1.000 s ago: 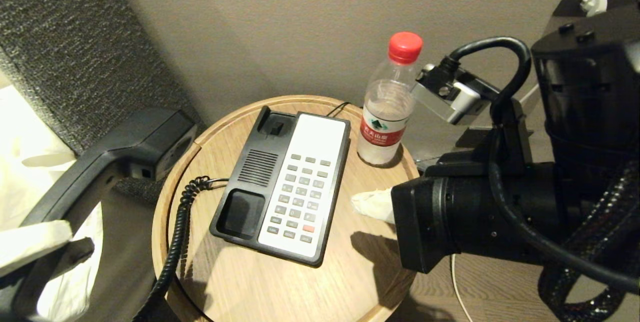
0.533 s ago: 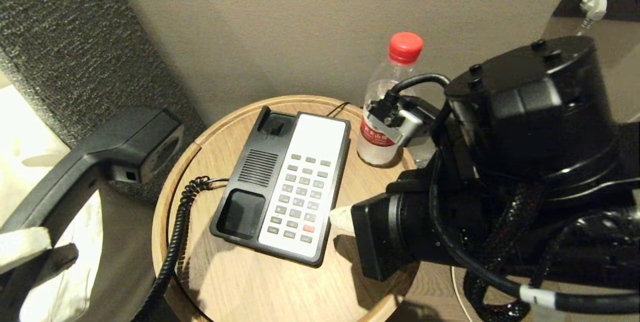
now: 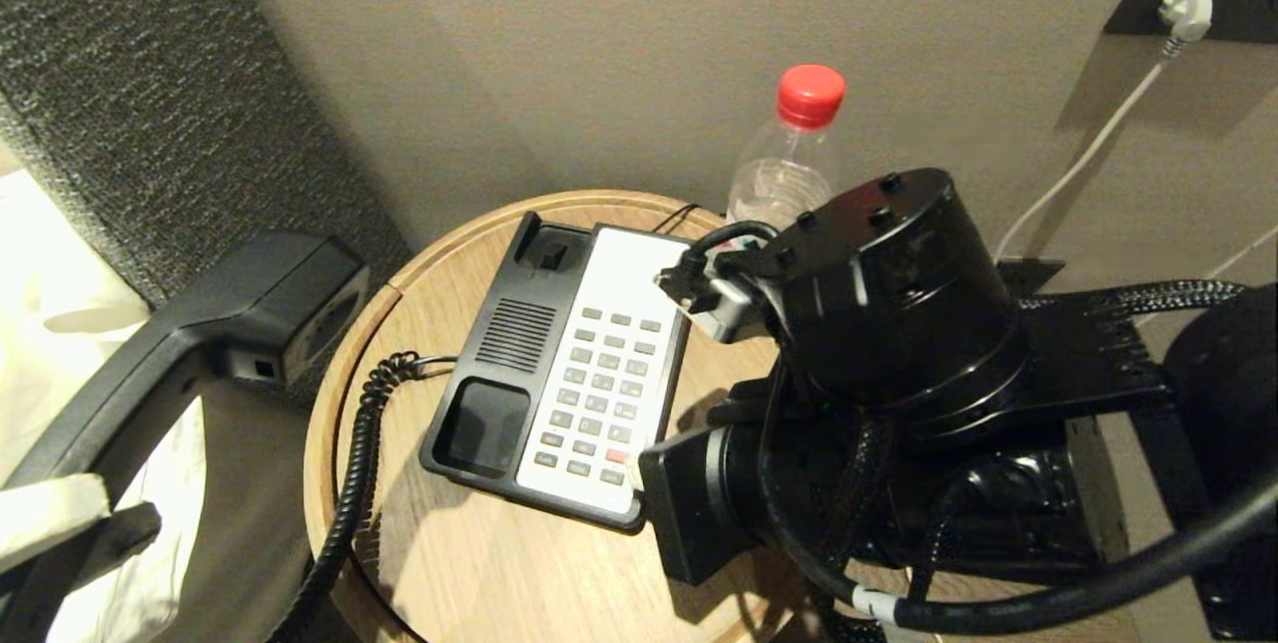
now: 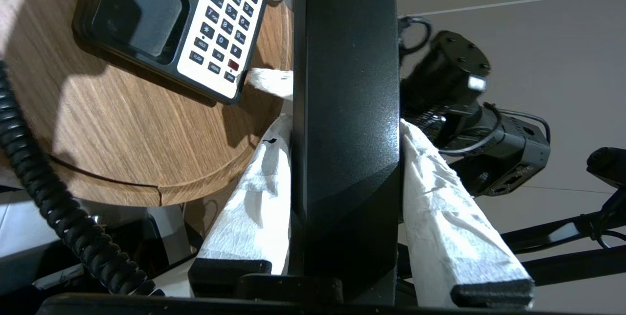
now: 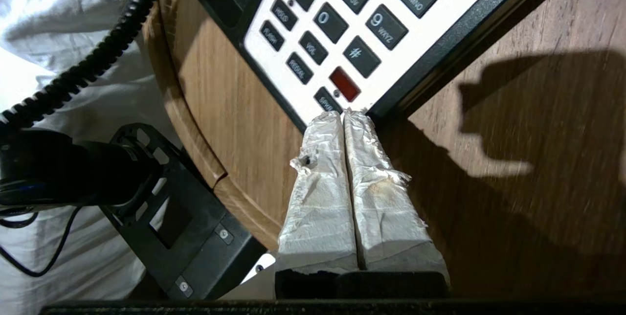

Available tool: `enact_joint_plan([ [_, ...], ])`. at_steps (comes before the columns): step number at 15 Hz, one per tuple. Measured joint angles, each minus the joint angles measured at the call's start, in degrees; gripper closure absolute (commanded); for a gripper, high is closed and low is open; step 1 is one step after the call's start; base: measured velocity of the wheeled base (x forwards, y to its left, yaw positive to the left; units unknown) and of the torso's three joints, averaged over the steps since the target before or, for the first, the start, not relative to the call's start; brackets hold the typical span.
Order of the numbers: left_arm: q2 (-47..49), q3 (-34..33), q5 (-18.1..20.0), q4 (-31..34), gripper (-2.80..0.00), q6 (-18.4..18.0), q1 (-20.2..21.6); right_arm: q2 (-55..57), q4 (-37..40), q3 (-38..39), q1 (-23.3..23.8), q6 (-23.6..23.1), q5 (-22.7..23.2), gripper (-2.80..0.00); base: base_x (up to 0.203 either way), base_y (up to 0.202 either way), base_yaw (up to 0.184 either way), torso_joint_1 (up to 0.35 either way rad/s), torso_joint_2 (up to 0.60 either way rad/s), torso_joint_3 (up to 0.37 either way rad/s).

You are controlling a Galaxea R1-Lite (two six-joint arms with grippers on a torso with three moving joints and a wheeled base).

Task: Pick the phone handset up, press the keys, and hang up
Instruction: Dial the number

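At far left, off the edge of the round wooden table [image 3: 469, 563], you see the left gripper [image 4: 345, 168] clamped on the phone handset [image 3: 200, 323], its white-wrapped fingers [image 4: 249, 207] pressed against either flank of the black receiver; the handset hangs lifted clear of its cradle, out beyond the table rim, with the coiled cord [image 3: 349, 493] trailing down from the phone base [image 3: 569, 373]. Centre: the base lies flat on the table, keypad [image 3: 599, 393] facing up, both cradle wells empty. Behind it stands a red-capped water bottle [image 3: 794, 149]. Right: the right arm reaches in low over the table, wrist angled down toward the base's near corner. The right gripper [image 5: 342, 117] has its wrapped fingers pressed together with nothing between them, the tips at the keypad's bottom edge beside the red key [image 5: 345, 84]. The step in hand looks like key pressing: your next move calls for a short, steady descent onto one key, tips kept together, handset held well clear.
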State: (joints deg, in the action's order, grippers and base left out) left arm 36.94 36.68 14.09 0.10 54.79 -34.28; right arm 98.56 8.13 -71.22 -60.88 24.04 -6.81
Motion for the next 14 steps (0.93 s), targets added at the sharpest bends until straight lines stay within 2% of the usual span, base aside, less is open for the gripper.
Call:
enact_joint_plan([
  [14, 0.4, -0.4, 0.2, -0.8, 0.00, 0.1, 0.0, 3.6, 0.0, -1.6, -0.9, 0.0, 0.0, 0.00, 0.000, 0.000, 0.000, 0.000, 0.00, 0.000],
])
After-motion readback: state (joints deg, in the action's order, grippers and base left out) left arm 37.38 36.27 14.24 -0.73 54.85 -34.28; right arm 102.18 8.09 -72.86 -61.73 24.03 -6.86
